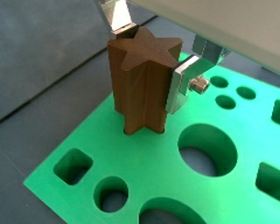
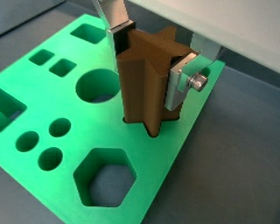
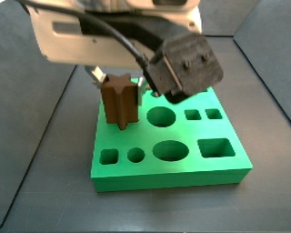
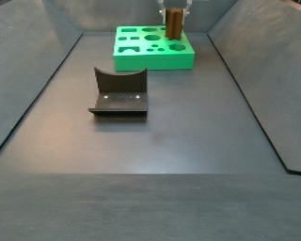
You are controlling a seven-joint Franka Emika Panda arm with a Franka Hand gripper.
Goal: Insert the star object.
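Observation:
The star object point(image 1: 140, 83), a reddish-brown ridged peg, stands upright with its foot in the star hole of the green board point(image 1: 90, 140), near the board's edge. It also shows in the other wrist view point(image 2: 149, 87) and in both side views point(image 3: 119, 105) point(image 4: 173, 23). My gripper point(image 1: 150, 61) point(image 2: 149, 63) comes down from above. Its silver fingers point(image 1: 181, 83) press on the peg's upper part from two opposite sides. In a side view the gripper point(image 3: 121, 86) sits over the board's far left corner.
The green board point(image 3: 112, 136) point(image 4: 147, 58) has round, square, hexagonal and other shaped holes, and lies at the far end of the dark floor. The fixture point(image 4: 119, 92) stands on the floor in front of the board. Sloped dark walls bound the floor.

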